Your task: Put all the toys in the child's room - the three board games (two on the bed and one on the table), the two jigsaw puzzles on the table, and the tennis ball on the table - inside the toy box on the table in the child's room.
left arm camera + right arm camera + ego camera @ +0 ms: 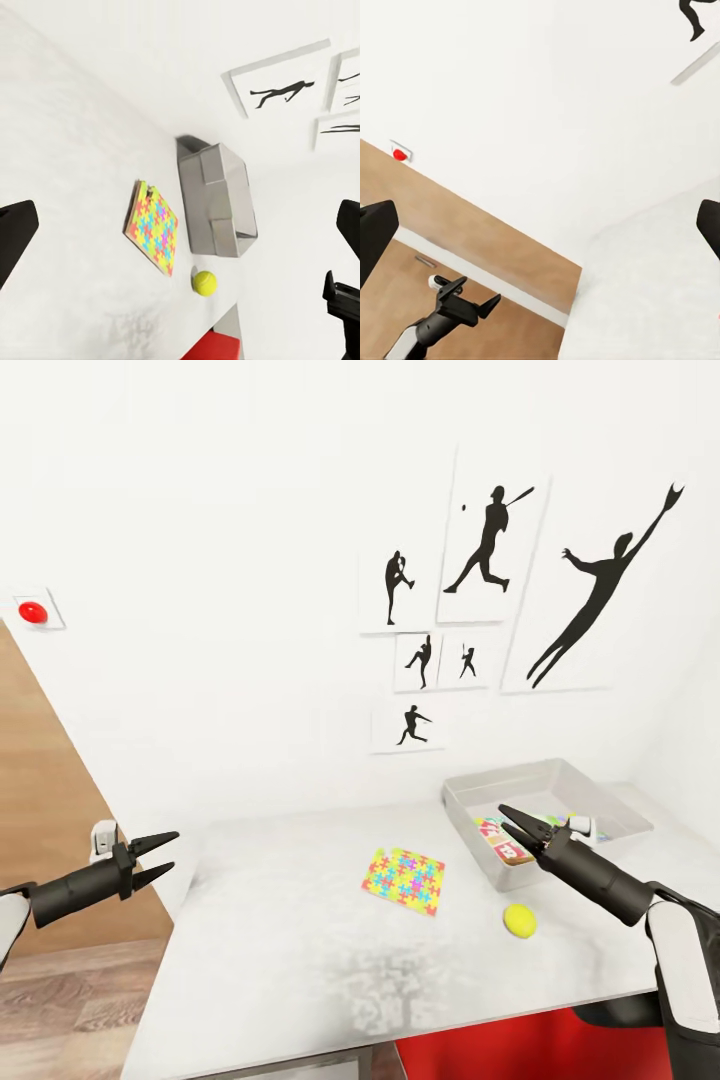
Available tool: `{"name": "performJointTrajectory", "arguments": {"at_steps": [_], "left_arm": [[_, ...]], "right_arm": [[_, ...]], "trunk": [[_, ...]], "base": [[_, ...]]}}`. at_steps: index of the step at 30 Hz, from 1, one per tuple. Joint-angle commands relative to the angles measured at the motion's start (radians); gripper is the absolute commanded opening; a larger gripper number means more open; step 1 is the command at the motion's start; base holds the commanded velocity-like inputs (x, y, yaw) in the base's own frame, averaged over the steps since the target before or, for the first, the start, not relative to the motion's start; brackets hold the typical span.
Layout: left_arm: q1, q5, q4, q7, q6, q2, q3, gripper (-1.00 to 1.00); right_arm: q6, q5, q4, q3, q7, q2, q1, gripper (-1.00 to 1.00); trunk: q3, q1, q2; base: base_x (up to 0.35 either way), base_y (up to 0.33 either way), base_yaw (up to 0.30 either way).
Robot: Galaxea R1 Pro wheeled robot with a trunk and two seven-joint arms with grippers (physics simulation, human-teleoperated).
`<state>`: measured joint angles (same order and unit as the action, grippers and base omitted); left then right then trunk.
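1. Nearest us, our left gripper (160,858) hangs just off the left edge of the long pale grey-white table (280,920), its black fingers parted and gripping nothing.
2. Our right gripper (518,828) reaches in over the right part of the tabletop, its fingers also apart and empty, their tips above the near wall of the shallow light-grey open-topped toy box (478,792).
3. The small yellow-green tennis ball (519,920) rests on the tabletop toward the right edge, just in front of the toy box and below the right forearm. We judge the right arm much the nearer one, and the ball lies back toward us and downward from its fingertips.
4. The thin multicoloured square jigsaw puzzle (404,880) lies flat near the middle of the tabletop, left of the ball and close beside the toy box's near left corner.
5. Farther back, the toy box sits at the far right corner of the tabletop with printed colourful boxes (498,838) already inside.
6. Beyond, black sports-silhouette pictures (487,540) hang on the white wall.
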<state>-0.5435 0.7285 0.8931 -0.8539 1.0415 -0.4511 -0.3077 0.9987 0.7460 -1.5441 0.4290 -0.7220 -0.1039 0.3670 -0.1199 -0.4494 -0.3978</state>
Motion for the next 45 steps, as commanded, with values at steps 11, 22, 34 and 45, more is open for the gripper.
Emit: {"name": "performJointTrajectory", "arguments": {"at_steps": [11,22,34,45], "left_arm": [[-0.001,-0.006,0.000,-0.005,0.003,0.000,0.000,1.00],[-0.001,-0.009,0.000,-0.005,0.003,-0.001,-0.003,1.00],[-0.001,-0.005,-0.003,-0.005,0.003,-0.034,-0.005,1.00],[-0.001,-0.002,-0.003,-0.005,0.003,-0.038,-0.005,1.00]], "right_arm": [[0.034,-0.015,0.003,-0.187,0.393,0.052,0.149,1.00],[0.024,-0.012,0.337,-0.377,1.098,0.278,0.516,1.00],[-0.138,-0.026,0.722,-0.384,1.174,0.278,0.624,1.00],[-0.148,-0.029,0.731,-0.386,1.180,0.278,0.627,1.00]], "trunk": [[-0.002,-0.001,-0.002],[-0.002,-0.001,-0.002],[-0.002,-0.001,-0.002],[-0.002,-0.001,-0.002]], "base": [[0.000,0.001,0.000],[0.000,0.007,0.000],[0.000,0.130,0.000],[0.000,0.102,0.000]]}}
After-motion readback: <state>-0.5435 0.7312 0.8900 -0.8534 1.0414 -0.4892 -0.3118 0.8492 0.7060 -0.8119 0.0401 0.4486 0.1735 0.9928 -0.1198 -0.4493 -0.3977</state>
